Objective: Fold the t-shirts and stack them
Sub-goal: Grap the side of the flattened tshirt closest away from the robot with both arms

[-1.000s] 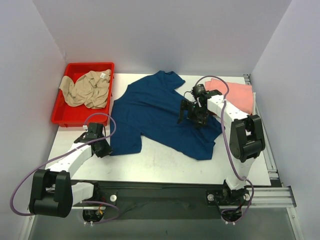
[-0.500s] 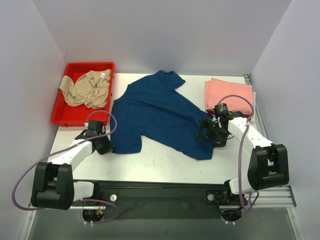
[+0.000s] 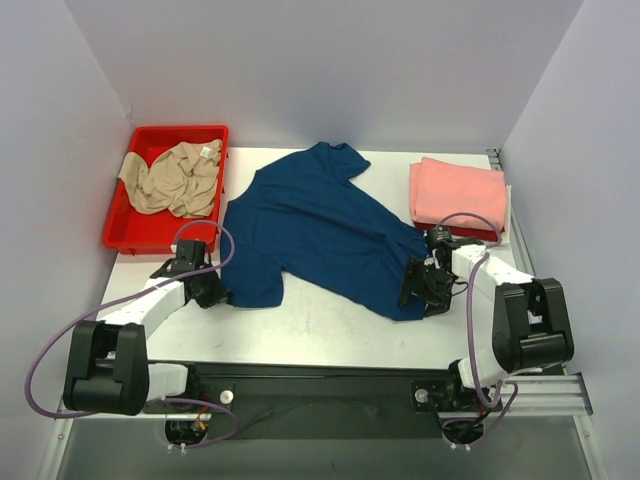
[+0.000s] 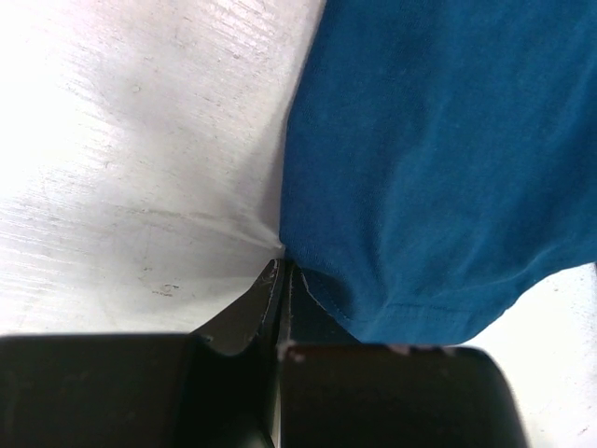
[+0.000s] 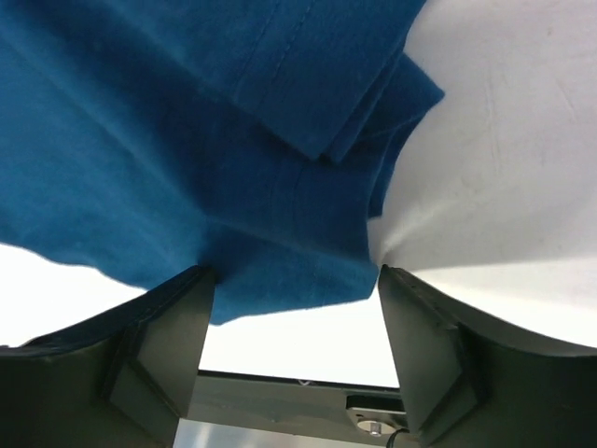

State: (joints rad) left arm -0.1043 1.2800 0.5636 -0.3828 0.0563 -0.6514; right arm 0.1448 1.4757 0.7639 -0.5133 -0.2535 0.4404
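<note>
**tee_folder99:** Where's everything sitting right now?

**yam_watcher:** The navy t-shirt (image 3: pixel 320 225) is spread out across the middle of the table (image 3: pixel 330 330). It's flat but skewed, with the collar end toward the left of the overhead frame and the hem running down toward the lower right. A beige t-shirt (image 3: pixel 175 178) is crumpled up in the red tray (image 3: pixel 116 236) at upper left. A pink t-shirt (image 3: pixel 458 190) lies folded at upper right, just beside the navy one.

**tee_folder99:** And the grippers?

**yam_watcher:** The left gripper (image 3: pixel 214 291) is down on the table at the navy shirt's lower-left corner, left of centre in the overhead shot. In the wrist cam its jaws are pressed tight together, with the tips right at the edge of the cloth. I honestly can't tell if any fabric is actually pinched in there.

**tee_folder99:** Right side?

**yam_watcher:** The right gripper (image 3: pixel 423 288) is at the shirt's lower-right corner, low over the table. Its two fingers (image 5: pixel 168 336) stand apart, one on each side of the hem corner, with blue cloth lying flat in the gap. That corner has a small fold doubled over on itself. So it's open and not clamping anything.
</note>
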